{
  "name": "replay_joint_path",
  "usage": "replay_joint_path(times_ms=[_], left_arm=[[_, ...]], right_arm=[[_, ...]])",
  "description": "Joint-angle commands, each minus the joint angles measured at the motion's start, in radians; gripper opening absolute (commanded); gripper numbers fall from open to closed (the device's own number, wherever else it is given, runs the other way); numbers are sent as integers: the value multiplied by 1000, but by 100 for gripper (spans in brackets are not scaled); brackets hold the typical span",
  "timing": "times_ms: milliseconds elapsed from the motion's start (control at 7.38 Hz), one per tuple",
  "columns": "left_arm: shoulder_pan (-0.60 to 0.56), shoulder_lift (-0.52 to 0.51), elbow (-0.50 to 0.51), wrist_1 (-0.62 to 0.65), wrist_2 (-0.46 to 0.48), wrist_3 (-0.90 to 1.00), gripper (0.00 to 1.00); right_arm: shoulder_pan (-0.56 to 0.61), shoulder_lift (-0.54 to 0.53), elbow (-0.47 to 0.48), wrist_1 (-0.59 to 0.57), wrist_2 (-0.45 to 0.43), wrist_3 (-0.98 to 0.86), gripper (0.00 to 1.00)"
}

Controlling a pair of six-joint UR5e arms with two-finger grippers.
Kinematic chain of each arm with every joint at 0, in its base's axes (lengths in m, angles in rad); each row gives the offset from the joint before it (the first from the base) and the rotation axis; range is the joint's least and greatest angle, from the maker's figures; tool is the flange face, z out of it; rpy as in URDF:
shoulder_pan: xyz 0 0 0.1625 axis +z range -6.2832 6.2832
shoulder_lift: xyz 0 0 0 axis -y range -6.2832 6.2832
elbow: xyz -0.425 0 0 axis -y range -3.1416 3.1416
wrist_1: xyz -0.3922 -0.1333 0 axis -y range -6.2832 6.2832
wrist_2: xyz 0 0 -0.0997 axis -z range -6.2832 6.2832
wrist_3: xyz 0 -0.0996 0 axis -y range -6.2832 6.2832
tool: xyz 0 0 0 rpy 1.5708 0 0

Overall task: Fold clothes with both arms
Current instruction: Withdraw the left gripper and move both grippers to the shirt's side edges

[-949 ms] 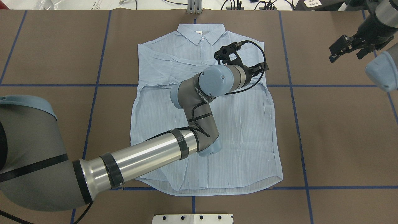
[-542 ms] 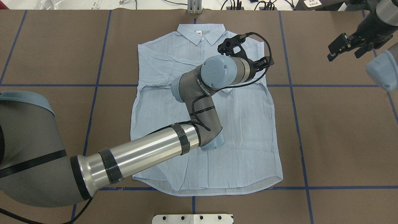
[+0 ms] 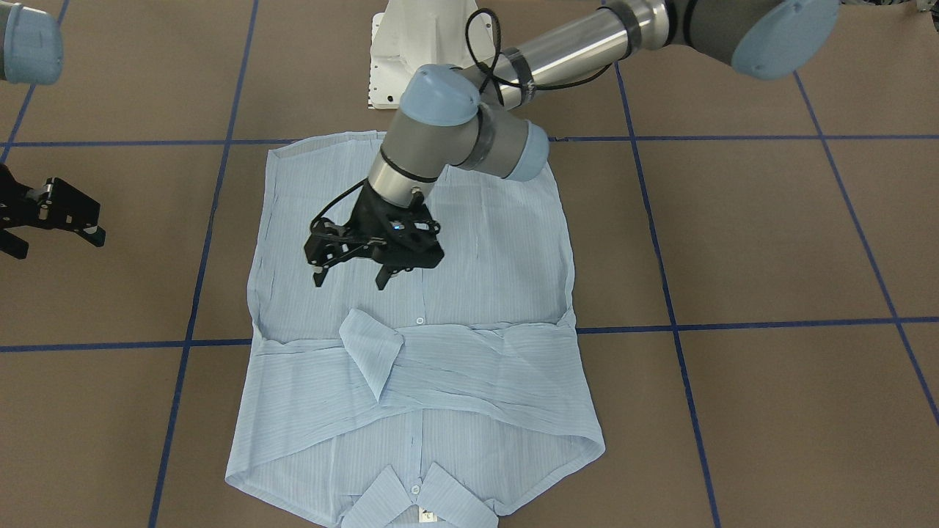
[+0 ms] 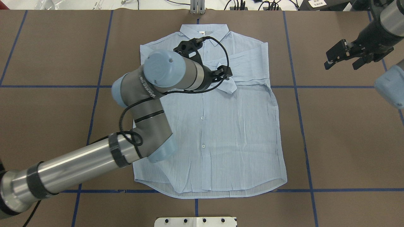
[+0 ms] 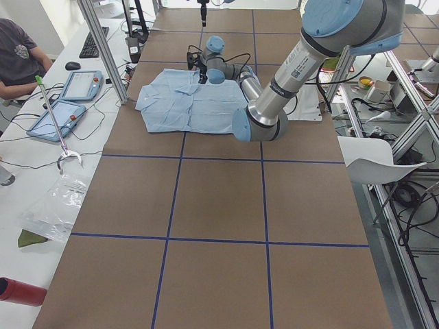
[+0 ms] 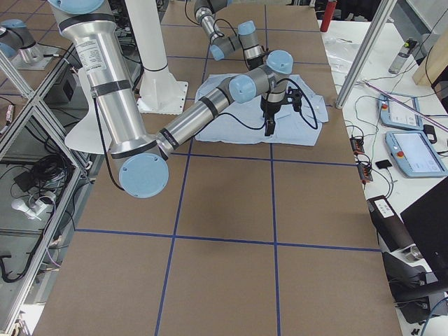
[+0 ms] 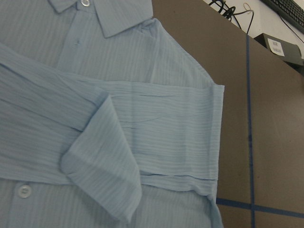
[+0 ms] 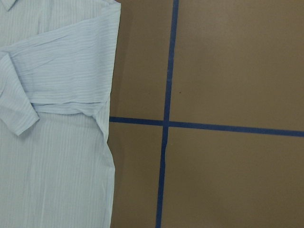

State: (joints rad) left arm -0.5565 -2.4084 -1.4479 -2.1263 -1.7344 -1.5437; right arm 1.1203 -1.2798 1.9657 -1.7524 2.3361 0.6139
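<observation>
Brown taped counter (image 4: 347, 142) holds a light-blue pinstriped shirt (image 4: 236, 132) flat at its middle, sleeves folded across the chest, beneath the left claw (image 3: 349, 281), spread and empty; the right claw (image 4: 342, 58), also spread, hangs far right; thin, limp cloth, probably best pinched at hem corners.

You have bright, even light from above: the tabletop (image 3: 770, 242) looks evenly lit, the left arm (image 3: 447, 132) throws only faint, soft shadows on the shirt (image 3: 499, 257), though the left wrist view is slightly blurred by motion.
</observation>
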Motion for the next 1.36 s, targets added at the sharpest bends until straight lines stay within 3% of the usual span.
replay_joint_path(times_ms=[0,271,407,813,1220], left_arm=[[-6,229,-391,254,-23,123,99],[-13,439,-633,330,-60,192,99],[-14,506,-687,330,-59,192,99],[-14,578,-733,329,-57,191,99],[-14,580,-732,330,-53,191,99]], right_arm=[[-112,-126,88,203,-29,216,100],[-241,-331,97,579,-89,427,100],[-319,-372,104,637,-140,510,100],[-633,-378,116,634,-387,708,100],[-732,-368,98,626,-402,710,94]])
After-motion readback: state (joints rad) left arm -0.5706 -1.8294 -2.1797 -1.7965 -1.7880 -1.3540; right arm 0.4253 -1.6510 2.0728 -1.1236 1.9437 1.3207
